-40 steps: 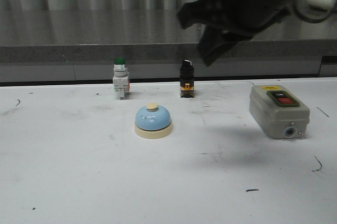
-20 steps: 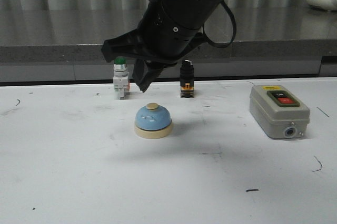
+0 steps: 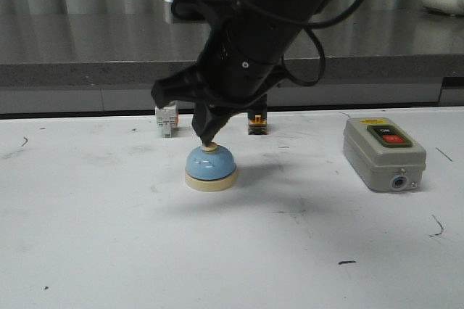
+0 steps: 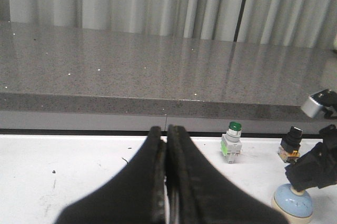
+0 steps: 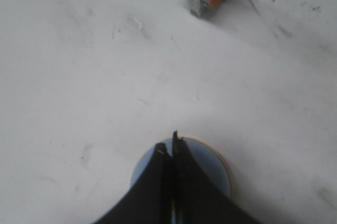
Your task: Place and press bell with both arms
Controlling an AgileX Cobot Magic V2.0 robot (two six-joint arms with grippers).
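You are looking at a white desk (image 3: pixel 87 251) with the bell (image 3: pixel 211 169) sitting a little left of centre in the front view, its blue dome on a cream base and its cream knob (image 3: pixel 209 149) on top. The right arm (image 3: pixel 268 33) reaches down from the upper middle of the frame, and its right pincer (image 3: pixel 206 139) has both fingers pressed flat together into a single point. That point sits on the knob, or so close above it that you cannot tell contact from a hair's gap. In the right wrist view the closed fingers overlap the middle of the dome, which fits this reading. The left pincer (image 4: pixel 166 145) shows only in its own wrist view, at the lower centre of the frame, also closed with nothing between its fingers; it hangs well off to one side, with the bell small in the lower right corner of that view. Behind the bell, toward the middle of the front view, stand a green switch (image 4: pixel 232 141) and a black switch (image 3: pixel 257 123), both partly hidden by the arm. A grey box (image 3: pixel 383 152) with a red button lies at the right. You appear to be in the pressing step, with the bell already set in place. The next move likely calls for a short, straight push down on the knob, kept centred so the tip does not slide off the rounded top.
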